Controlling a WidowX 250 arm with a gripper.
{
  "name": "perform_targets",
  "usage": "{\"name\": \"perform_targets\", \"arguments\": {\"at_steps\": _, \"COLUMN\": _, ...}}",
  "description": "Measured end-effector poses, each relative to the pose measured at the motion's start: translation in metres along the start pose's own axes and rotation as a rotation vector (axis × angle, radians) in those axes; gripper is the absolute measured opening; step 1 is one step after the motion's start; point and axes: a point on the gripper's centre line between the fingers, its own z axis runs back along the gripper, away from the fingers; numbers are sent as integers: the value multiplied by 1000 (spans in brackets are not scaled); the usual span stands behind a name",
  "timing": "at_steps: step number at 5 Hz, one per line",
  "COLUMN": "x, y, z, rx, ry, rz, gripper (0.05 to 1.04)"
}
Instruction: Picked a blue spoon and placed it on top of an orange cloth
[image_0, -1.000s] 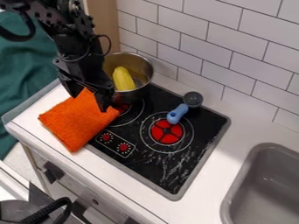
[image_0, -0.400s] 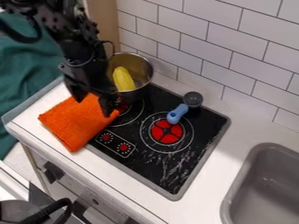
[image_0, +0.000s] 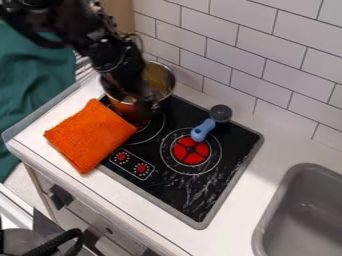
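The tool (image_0: 137, 100), blurred, is in the upper left of the frame, in front of the metal pot (image_0: 167, 86); whether it is apart or together, I cannot tell. The blue spoon (image_0: 202, 131) with a dark head lies on the black stove (image_0: 179, 192), right of centre. The orange cloth (image_0: 90, 135) lies at left, across the counter (image_0: 224, 235) and the stove's edge.
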Motion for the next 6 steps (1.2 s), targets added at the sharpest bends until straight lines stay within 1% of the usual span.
{"name": "perform_targets", "arguments": {"at_steps": 1, "x": 16, "y": -14, "z": -7, "rx": -13, "ry": -16, "rz": -93, "gripper": 999}}
{"name": "perform_targets", "arguments": {"at_steps": 2, "x": 21, "y": -13, "z": -12, "rx": -19, "ry": -22, "rz": -124, "gripper": 999}}
{"name": "perform_targets", "arguments": {"at_steps": 3, "x": 38, "y": -21, "z": -18, "rx": -48, "ry": -18, "rz": -264, "gripper": 999}}
{"name": "perform_targets", "arguments": {"at_steps": 4, "x": 54, "y": -36, "z": -20, "rx": -50, "ry": -4, "rz": -327, "gripper": 999}}
{"name": "perform_targets", "arguments": {"at_steps": 5, "x": 58, "y": -41, "z": -36, "rx": -67, "ry": 41, "rz": -317, "gripper": 999}}
{"name": "perform_targets", "arguments": {"at_steps": 6, "x": 51, "y": -37, "z": -58, "rx": -76, "ry": 177, "rz": -188, "gripper": 999}}
